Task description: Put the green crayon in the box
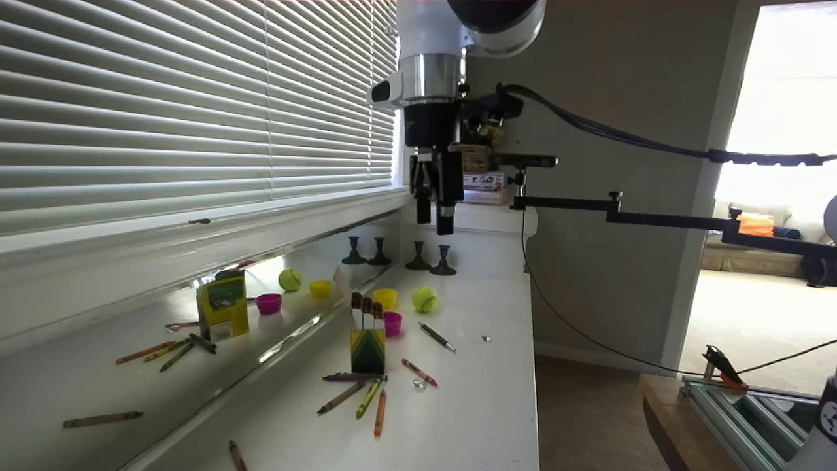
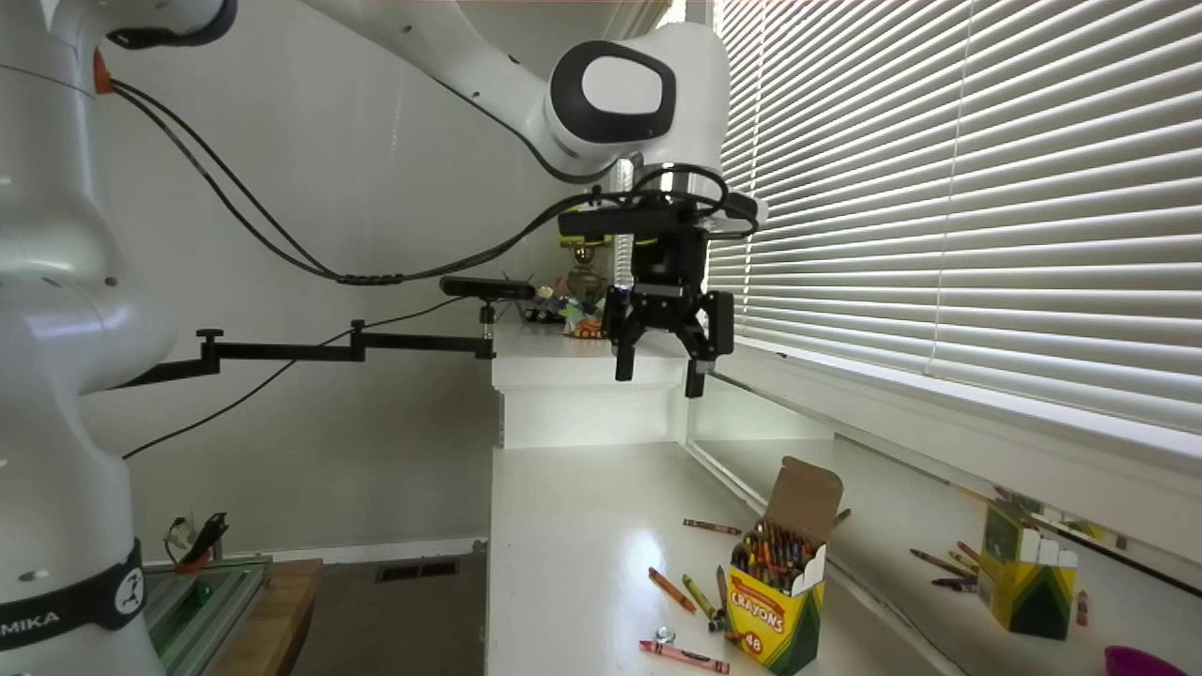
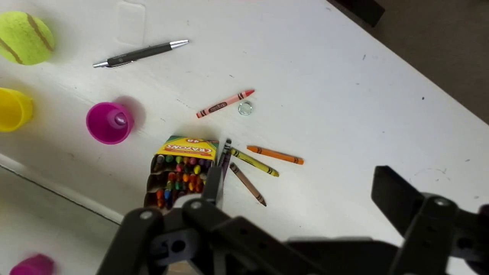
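The jaws of the black two-fingered gripper (image 2: 659, 376) stand wide apart with nothing held between them, tips pointing down, well above the long white worktop (image 3: 344, 95). In the wrist view, one finger (image 3: 214, 185) overlaps an upright yellow-and-green cardboard crayon box (image 2: 765, 615), which stands near the worktop's long edge along the mirror strip (image 1: 39, 379), its brown cardboard lid (image 2: 806, 498) raised. Crayons stand inside in rows, green tips (image 3: 169, 159) among them.

At the box's foot lies a dark purple crayon (image 1: 350, 377); beside it fan out a brown wax crayon (image 3: 248, 184), a greenish-yellow crayon (image 3: 255, 162) and an orange crayon (image 3: 275, 154), the orange nearest the open long edge. Which is the task's green crayon I cannot tell. Between box and open edge lies a red crayon in a pink wrapper (image 3: 225, 104), a clear round gem (image 3: 245, 108) just beside it.

On the box's other side sit a magenta plastic cup (image 3: 100, 128), a yellow plastic cup (image 3: 26, 109), a fuzzy yellow-green tennis ball (image 3: 26, 38) and, nearer the open edge, a black pen with silver ends (image 3: 139, 54). Two dark flared candlesticks (image 1: 443, 263) stand near the worktop's end corner by the mirror.
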